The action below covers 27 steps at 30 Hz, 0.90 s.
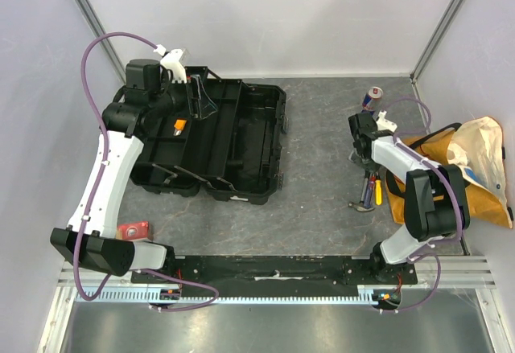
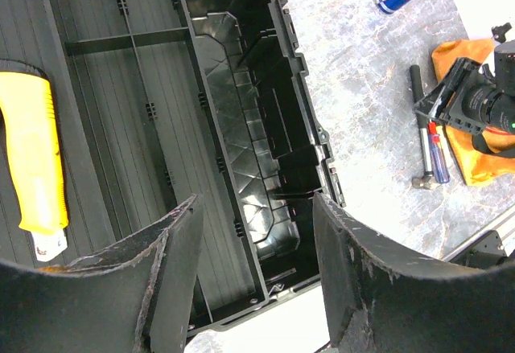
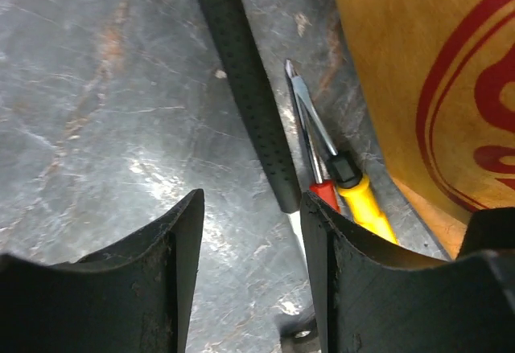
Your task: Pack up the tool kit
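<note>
The black toolbox [image 1: 233, 148] lies open at centre-left, and its ribbed tray [image 2: 161, 128] shows in the left wrist view. A yellow-handled knife [image 2: 36, 160] lies inside it [image 1: 180, 125]. My left gripper [image 1: 196, 100] hovers open and empty over the box's back left part [image 2: 253, 208]. My right gripper [image 1: 360, 156] is open and empty just above the table [image 3: 252, 204]. A black-handled hammer [image 3: 249, 96], a red-handled screwdriver [image 3: 326, 194] and a yellow-handled screwdriver [image 3: 372, 215] lie by its right finger [image 3: 346, 264]. These tools [image 1: 368, 190] lie next to the bag.
The yellow-orange fabric bag [image 1: 475, 168] lies at the right, against the screwdrivers [image 3: 426, 71]. A blue-silver drink can [image 1: 375, 97] stands behind the right gripper. A small red object [image 1: 133, 230] lies on the table near the left arm's base. Walls enclose the table.
</note>
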{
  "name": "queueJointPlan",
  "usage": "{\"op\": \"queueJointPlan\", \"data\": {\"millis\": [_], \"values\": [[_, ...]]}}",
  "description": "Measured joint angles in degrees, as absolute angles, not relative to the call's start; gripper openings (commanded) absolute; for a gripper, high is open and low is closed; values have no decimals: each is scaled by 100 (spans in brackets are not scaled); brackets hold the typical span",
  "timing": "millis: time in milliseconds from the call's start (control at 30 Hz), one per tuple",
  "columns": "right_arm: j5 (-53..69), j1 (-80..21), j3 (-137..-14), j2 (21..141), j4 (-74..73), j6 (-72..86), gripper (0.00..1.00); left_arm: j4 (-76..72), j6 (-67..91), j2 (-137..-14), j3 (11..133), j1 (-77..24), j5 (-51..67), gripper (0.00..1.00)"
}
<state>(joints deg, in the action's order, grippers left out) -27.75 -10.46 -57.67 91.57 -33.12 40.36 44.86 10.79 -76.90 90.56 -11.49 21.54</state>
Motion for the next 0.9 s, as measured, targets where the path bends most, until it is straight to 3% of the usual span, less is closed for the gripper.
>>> {"op": "queueJointPlan", "data": {"millis": [400,500,633,900], "values": [[-2292,-552,-5424,9546,-2899,3863,52,4482,1090,-7708,9056,-1149,2152,62],[-1992,-410,-5413,9577,-2655,3728,37,4482,1090,-7721,9056,-1149,2152,62],[-1529,-346,-5428,9640,-2366,3395,0,4482,1090,-7730,9056,-1149,2152,62],[-976,-368,-5435,9644,-2123,3256,0,4480,1090,-7784,9056,-1149,2150,62]]}}
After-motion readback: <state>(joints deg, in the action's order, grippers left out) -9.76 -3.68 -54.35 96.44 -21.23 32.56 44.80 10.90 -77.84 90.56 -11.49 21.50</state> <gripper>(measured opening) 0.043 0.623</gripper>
